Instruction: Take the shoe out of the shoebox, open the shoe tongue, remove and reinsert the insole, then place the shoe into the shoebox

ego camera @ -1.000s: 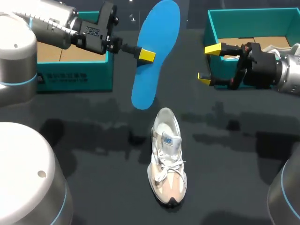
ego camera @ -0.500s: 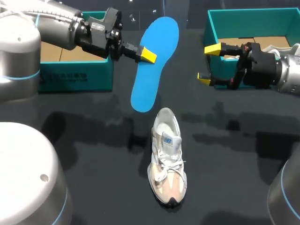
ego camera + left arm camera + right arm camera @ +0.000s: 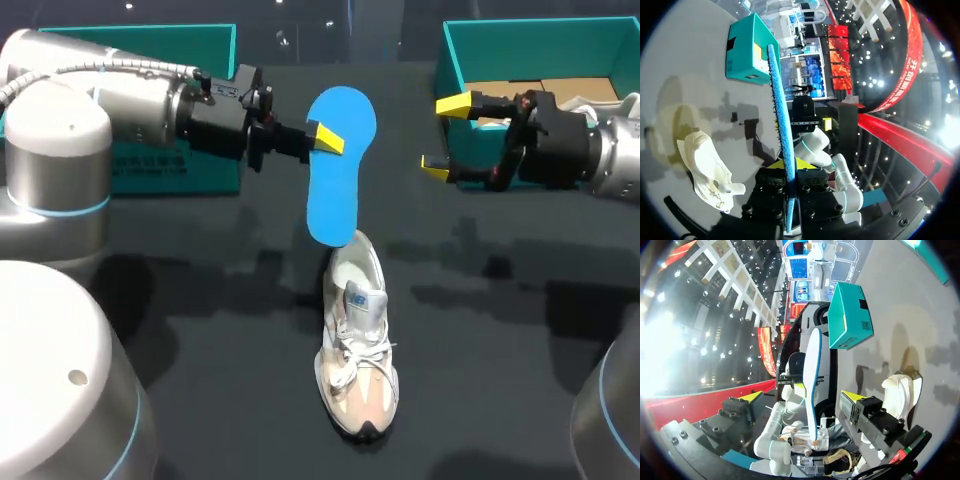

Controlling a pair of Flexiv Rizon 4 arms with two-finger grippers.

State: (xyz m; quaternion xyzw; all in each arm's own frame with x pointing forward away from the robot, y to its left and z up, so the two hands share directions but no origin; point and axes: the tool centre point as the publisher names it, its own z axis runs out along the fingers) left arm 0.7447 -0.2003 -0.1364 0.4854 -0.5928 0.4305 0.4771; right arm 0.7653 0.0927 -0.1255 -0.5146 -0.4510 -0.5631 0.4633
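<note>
The left gripper (image 3: pixel 322 140) was clamped on the blue insole (image 3: pixel 335 200), pinching its edge from both sides. The insole hung below the fingers, its lower end at the heel of the shoe (image 3: pixel 357 340). Well apart, the right gripper (image 3: pixel 445 136) stood wide open and empty, just beside the shoebox (image 3: pixel 450 65).

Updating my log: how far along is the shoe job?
Done: shoe out of the shoebox, on the table; insole removed. In hand: left hand grips the insole, its lower end at the shoe's heel opening; right hand open, empty. Left: seating the insole, boxing the shoe.
</note>
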